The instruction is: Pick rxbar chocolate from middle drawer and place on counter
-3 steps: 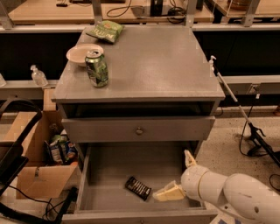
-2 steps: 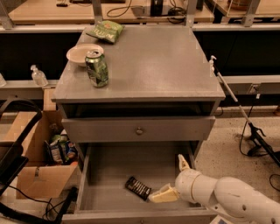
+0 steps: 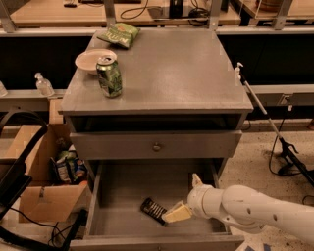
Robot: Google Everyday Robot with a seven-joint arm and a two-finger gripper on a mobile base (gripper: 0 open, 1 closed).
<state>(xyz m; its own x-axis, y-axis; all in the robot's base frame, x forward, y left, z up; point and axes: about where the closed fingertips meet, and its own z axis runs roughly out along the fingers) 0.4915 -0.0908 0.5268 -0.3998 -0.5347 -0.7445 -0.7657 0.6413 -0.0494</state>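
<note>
Bkgd: wooden benches [image 3: 49,14] behind cabinet.
Counter [image 3: 171,68]: grey cabinet top; green can [image 3: 109,76], bowl [image 3: 91,60], chip bag [image 3: 119,34] rear-left.
Middle drawer [image 3: 122,188]: pulled out, floor exposed.
Gripper [image 3: 181,197]: in drawer, right side; jaws spread wide, nothing held; lower finger [image 3: 177,213] at bar's edge.
Rxbar chocolate [image 3: 153,211]: flat on drawer floor, front-centre, diagonal.
Risk: flat wrapper may skid from finger, so jaws close empty; upper finger [image 3: 196,180] may snag upper drawer front [image 3: 157,146] on lift.
Text: none legible on bar, can, bag.

I'm seeing my white arm [image 3: 260,213] stretching in from the lower right, lying nearly level, wrist pointing left. The gripper [image 3: 180,197] is sitting low, just right of centre, its two pale fingers [image 3: 177,213] spreading wide apart, one pointing up, one pointing left.
</note>
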